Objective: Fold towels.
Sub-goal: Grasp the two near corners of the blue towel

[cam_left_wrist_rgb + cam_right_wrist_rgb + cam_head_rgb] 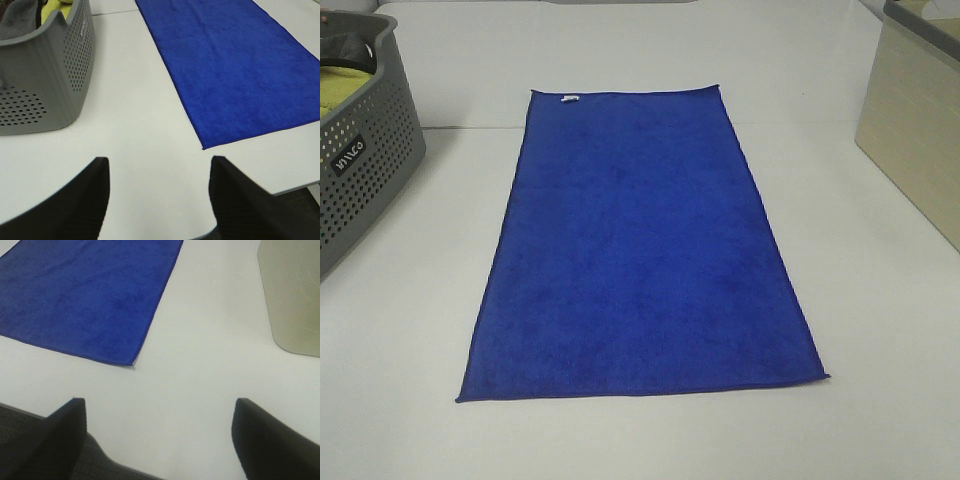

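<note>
One towel (640, 245), one basket (372, 135), bin (912, 125) perhaps

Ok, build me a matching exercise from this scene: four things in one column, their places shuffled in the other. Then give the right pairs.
Things
1. blue towel
2. grey basket
3. beige bin
4. white tag

Places
A. on the towel's far edge, near its left corner in the high view
B. left side of the high view, with a yellow-green cloth inside
C. spread flat in the middle of the table
D. right side of the high view

Pairs: 1-C, 2-B, 3-D, 4-A
</note>
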Robot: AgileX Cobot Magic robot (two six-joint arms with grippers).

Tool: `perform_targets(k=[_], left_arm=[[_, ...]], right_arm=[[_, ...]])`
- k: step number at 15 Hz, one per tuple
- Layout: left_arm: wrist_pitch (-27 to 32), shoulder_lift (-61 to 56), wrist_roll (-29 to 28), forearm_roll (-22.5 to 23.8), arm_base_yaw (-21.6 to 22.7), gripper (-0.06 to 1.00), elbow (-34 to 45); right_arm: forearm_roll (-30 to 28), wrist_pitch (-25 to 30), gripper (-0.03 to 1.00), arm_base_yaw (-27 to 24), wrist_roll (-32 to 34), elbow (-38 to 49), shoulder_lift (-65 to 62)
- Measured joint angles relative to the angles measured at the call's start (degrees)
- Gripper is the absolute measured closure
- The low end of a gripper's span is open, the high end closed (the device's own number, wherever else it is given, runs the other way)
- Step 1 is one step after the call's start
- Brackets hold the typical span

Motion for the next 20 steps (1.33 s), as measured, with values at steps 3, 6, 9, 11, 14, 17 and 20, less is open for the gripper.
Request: perform_targets(k=[3,6,9,11,14,17,20], left_arm=[[0.0,0.0,0.0,0.0,0.0,0.37,0.0],[-5.33,0.0,-0.06,0.0,0.0,0.37,-0.86],[-15.07,2.41,-2.98,-2.29,0.0,0.37,-0.92],[-18.79,8.48,-6.36,-5.04,0.0,0.37,-0.92],[-26.59,24.06,-7.28,-8.77,0.0,0.37,-0.97],[-29.22,41.25,-4.7,-17.13,0.0,0.37,-0.97],[-29.74,57.12,6.19,-27.27,0.0,0.28,-1.26]], right_arm=[[0.0,0.0,0.19,0.0,0.0,0.0,0.0],[0.0,0.0,0.19,0.0,0.0,0.0,0.0],[0.17,-6.07,0.19,0.0,3.27,-0.34,1.72],[0.23,-15.24,0.2,0.0,7.85,-0.63,7.33],[0.34,-26.13,0.2,0.0,10.54,-0.63,20.11],[0.46,-32.03,0.2,0.0,10.6,-0.63,32.03],[2.18,-33.8,0.2,0.0,10.6,-0.86,46.29]])
